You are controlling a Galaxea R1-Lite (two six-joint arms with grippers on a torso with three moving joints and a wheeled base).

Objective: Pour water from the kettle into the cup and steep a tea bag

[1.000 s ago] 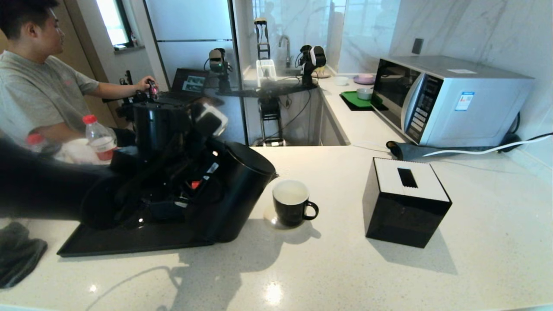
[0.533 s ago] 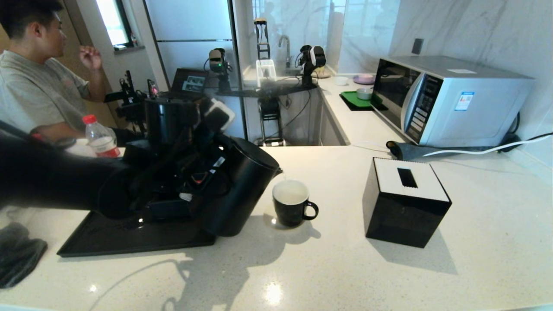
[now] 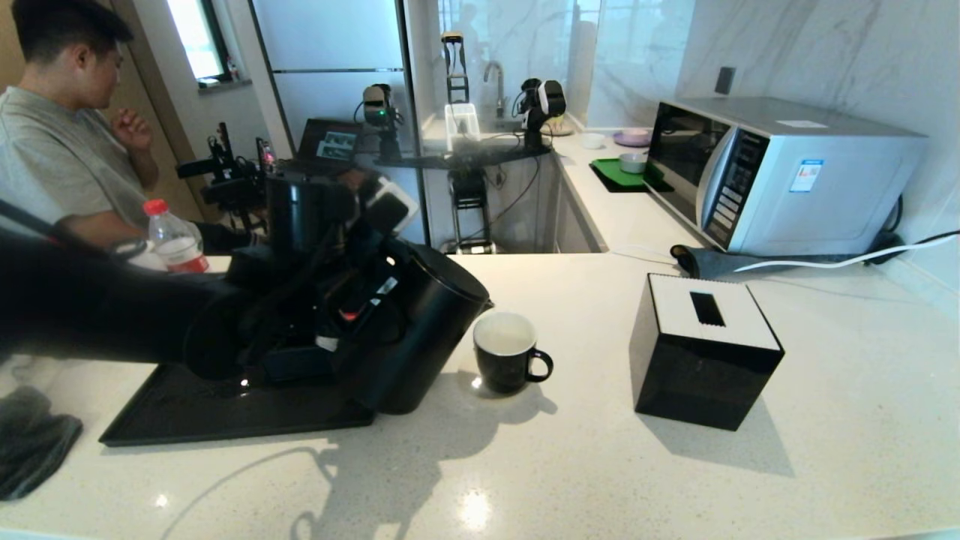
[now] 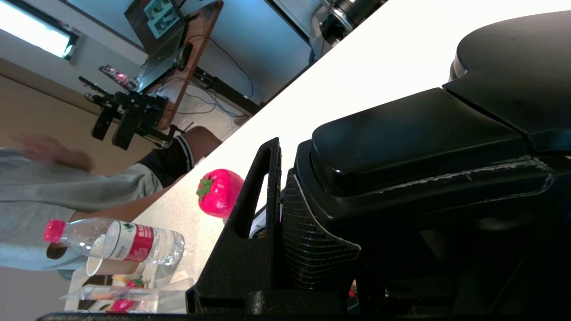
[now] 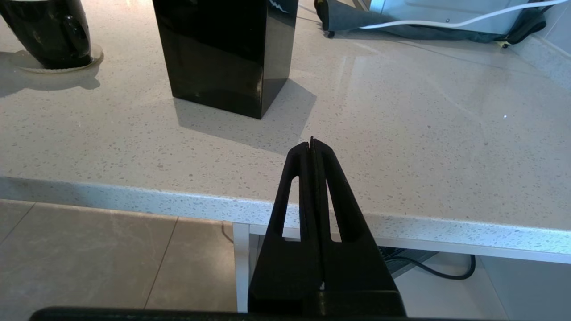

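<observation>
While the left gripper [image 4: 285, 214] jaws clamp the tilted kettle [image 3: 409, 330] beside the cup [image 3: 506, 352], right jaws press together.

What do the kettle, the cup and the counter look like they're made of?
Kettle: matte black, probably plastic or coated metal; dull sheen, no sharp reflections.
Cup: glossy black outside, white inside, likely glazed ceramic; bright highlights.
Counter: polished speckled white stone or quartz; it mirrors the lights.
</observation>
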